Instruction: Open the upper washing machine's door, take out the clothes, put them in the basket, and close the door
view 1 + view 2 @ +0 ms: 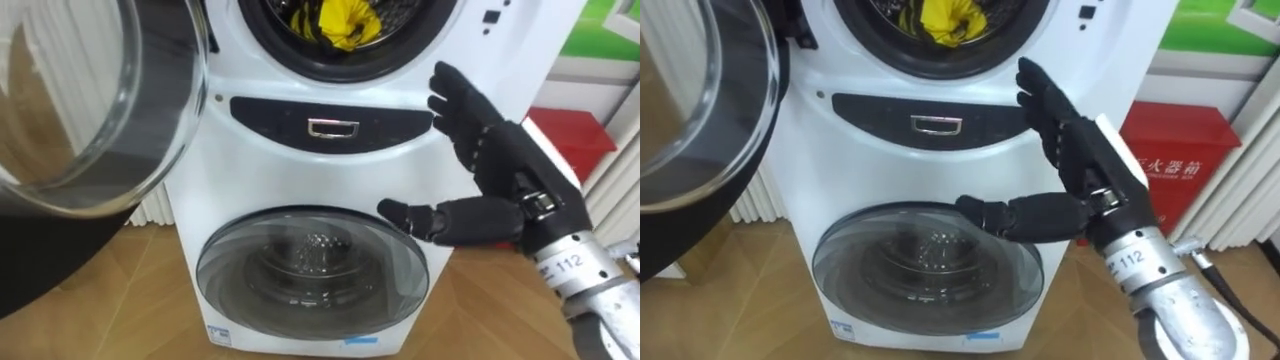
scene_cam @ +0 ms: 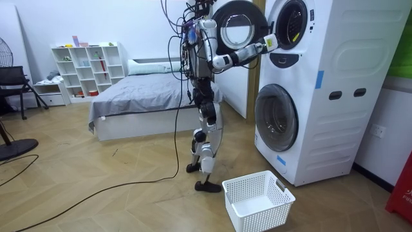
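Left eye view – the yellow cloth [image 1: 345, 22] lies inside the upper drum of the washing machine [image 1: 240, 180], bunched just behind the dark rim [image 1: 300, 62] of the mouth. The upper door [image 1: 90, 100] hangs swung out to the left, its glass edge just beside the machine's left corner. The right hand [image 1: 500, 170] is spread wide and empty, with straight fingers pointing up toward the lower right of the rim, near it but apart from the cloth. Its thumb reaches left over the top edge of the shut lower door [image 1: 312, 275], below the dark strip [image 1: 333, 127] with its metal handle.

Room view – the robot stands upright on the wooden floor [image 2: 96, 193], facing the machine from the room view's left, with its right arm raised to the upper mouth. A white basket [image 2: 267, 216] sits on the floor just beside its feet, in front of the lower door. The bed [image 2: 138, 96] is well behind.

Right eye view – a red box [image 1: 1175, 170] stands near the machine's right side, behind the raised forearm.
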You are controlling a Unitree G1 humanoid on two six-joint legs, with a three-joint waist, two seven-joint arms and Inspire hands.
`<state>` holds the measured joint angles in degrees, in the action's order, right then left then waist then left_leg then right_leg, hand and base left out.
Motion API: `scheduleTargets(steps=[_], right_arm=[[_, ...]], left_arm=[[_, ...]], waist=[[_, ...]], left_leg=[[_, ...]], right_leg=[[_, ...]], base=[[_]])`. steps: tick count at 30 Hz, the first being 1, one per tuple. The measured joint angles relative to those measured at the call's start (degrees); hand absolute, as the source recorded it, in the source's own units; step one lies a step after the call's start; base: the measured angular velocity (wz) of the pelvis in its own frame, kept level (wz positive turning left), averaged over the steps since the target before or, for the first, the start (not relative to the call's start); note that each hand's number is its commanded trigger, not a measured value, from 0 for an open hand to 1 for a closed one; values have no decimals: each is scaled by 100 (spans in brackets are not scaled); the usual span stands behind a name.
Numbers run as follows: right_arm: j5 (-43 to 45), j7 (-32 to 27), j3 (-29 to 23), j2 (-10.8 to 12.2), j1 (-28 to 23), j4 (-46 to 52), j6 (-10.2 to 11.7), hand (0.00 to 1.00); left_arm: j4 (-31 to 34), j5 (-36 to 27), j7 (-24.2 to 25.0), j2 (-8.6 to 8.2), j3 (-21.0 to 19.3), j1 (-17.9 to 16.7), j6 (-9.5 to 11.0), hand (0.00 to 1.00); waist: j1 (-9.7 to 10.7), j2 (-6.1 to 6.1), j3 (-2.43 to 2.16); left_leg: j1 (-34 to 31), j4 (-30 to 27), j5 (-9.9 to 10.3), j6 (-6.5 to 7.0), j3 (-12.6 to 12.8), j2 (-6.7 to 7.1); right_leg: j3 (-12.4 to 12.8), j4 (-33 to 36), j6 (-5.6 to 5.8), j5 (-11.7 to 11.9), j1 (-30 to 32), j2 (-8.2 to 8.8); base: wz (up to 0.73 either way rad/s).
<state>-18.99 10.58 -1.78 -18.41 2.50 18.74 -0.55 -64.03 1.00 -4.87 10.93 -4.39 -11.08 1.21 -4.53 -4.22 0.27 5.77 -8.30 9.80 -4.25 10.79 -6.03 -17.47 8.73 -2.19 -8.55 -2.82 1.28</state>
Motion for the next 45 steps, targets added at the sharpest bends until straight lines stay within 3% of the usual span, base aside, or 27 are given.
scheduleTargets(steps=[10, 16, 18, 22, 25, 26, 29, 31, 32, 33, 34, 35, 36, 37, 38, 39, 40, 41, 42, 43, 45], right_arm=[[-756, -135, 67, 19, 632, -49, 94, 0], [-838, -345, 73, 280, 902, -286, 94, 0], [-893, -420, 298, 339, 1222, -775, 114, 0], [-871, -571, 557, 368, 1273, -975, 111, 0], [-870, -526, 629, 428, 1287, -1056, 117, 0], [-873, -480, 639, 482, 1298, -1212, 121, 0], [-869, -453, 718, 605, 1300, -1437, 118, 0], [-887, -494, 742, 643, 1314, -1442, 133, 0], [-961, -565, 745, 645, 1316, -1484, 184, 0], [-1078, -657, 722, 636, 1335, -1525, 194, 0], [-1125, -712, 719, 629, 1346, -1563, 194, 0], [-1188, -752, 720, 620, 1366, -1628, 185, 0], [-1225, -748, 730, 619, 1374, -1654, 171, 0], [-1268, -741, 740, 623, 1383, -1652, 168, 0], [-1364, -735, 769, 621, 1439, -1651, 167, 0], [-1474, -756, 778, 607, 1486, -1650, 168, 0], [-1545, -783, 778, 591, 1505, -1651, 168, 0], [-1611, -837, 774, 573, 1552, -1651, 161, 0], [-1636, -865, 775, 578, 1598, -1650, 161, 0], [-1636, -870, 775, 579, 1638, -1649, 161, 0], [-1546, -930, 770, 503, 1725, -1583, 171, 0]], left_arm=[[164, 108, -2, 2, 7, 48, 28, 0], [142, 95, -75, -24, 18, 117, -18, 0], [140, 95, -120, -29, 32, 96, -55, 0], [87, 77, -183, -52, 70, 157, -89, 0], [-88, 79, -201, -55, 123, 215, -136, 0], [-133, 88, -199, -45, 124, 192, -178, 0], [-130, 85, -179, -30, 126, 14, -294, 0], [-145, 85, -171, -36, 138, -107, -375, 0], [-182, 90, -169, -54, 130, -115, -442, 0], [-181, 92, -158, -68, 132, -75, -479, 0], [-174, 92, -150, -75, 133, -66, -480, 0], [-161, 89, -121, -82, 131, -80, -479, 0], [-149, 81, -121, -81, 119, -138, -479, 0], [-133, 78, -124, -74, 105, -178, -479, 0], [-112, 80, -128, -62, 64, -241, -479, 0], [-112, 82, -127, -37, 14, -255, -479, 0], [-110, 83, -124, -15, 8, -241, -477, 0], [-108, 83, -115, 18, 3, -191, -451, 0], [-110, 83, -110, 22, 3, -138, -436, 0], [-109, 89, -107, 8, 4, -105, -436, 0], [-108, 115, -104, -15, -8, 63, -435, 0]], waist=[[-120, -27, 26], [-211, -39, 42], [-221, -23, 54], [-332, 12, 77], [-474, 79, 119], [-541, 96, 130], [-598, 112, 128], [-640, 134, 102], [-660, 120, 67], [-637, 84, 59], [-641, 56, 48], [-656, 40, 59], [-714, 35, 58], [-771, 54, 25], [-863, 52, -19], [-831, -19, -40], [-816, -76, -53], [-770, -184, -52], [-733, -264, -55], [-715, -270, -51], [-642, -227, 1]], left_leg=[[17, 3, 0, 0, -13, -3], [-3, 3, 0, 0, -67, -9], [48, 3, 1, -1, -51, -22], [-8, -202, 87, -12, -50, -58], [-327, -1091, 435, -44, -69, -228], [-478, -1564, 563, -39, -112, -296], [-931, -2658, 628, -29, -389, -433], [-1035, -2975, 613, -18, -444, -477], [-1144, -3069, 633, 10, -518, -434], [-1380, -2892, 663, 10, -615, -300], [-1517, -2736, 659, 6, -627, -202], [-1710, -2263, 604, -7, -605, -21], [-1885, -1651, 313, 51, -610, 88], [-1968, -1459, 57, 85, -626, 109], [-2031, -1097, -370, 87, -644, 115], [-1995, -830, -726, 151, -641, 200], [-1969, -733, -858, 263, -616, 256], [-1901, -725, -923, 367, -601, 369], [-1876, -836, -848, 447, -518, 435], [-1883, -905, -772, 471, -501, 464], [-1923, -1330, -366, 540, -485, 556]], right_leg=[[-25, -3, -3, 1, 0, -25], [-49, 5, -3, 1, -19, -41], [-16, 47, -7, 4, -37, -46], [6, 118, -11, 2, -28, -58], [44, 321, -59, -105, 10, -119], [103, 503, -77, -254, 31, -132], [167, 879, -145, -538, 86, -124], [198, 1036, -184, -651, 79, -132], [221, 1091, -249, -729, 73, -99], [347, 1098, -259, -772, 77, -87], [427, 1092, -244, -795, 67, -76], [605, 1050, -170, -851, -18, -61], [670, 998, -128, -877, -65, -33], [725, 1001, -88, -910, -68, -14], [824, 997, -30, -953, -80, 19], [860, 992, -1, -973, -113, 86], [854, 975, 69, -979, -112, 125], [850, 870, 139, -990, -163, 207], [783, 728, 204, -953, -260, 311], [771, 692, 235, -937, -307, 356], [787, 726, 355, -960, -472, 473]], base=[[0], [2], [-3], [0], [-10], [-14], [-8], [1], [36], [46], [49], [22], [3], [-29], [-30], [-19], [11], [10], [4], [-6], [0]])
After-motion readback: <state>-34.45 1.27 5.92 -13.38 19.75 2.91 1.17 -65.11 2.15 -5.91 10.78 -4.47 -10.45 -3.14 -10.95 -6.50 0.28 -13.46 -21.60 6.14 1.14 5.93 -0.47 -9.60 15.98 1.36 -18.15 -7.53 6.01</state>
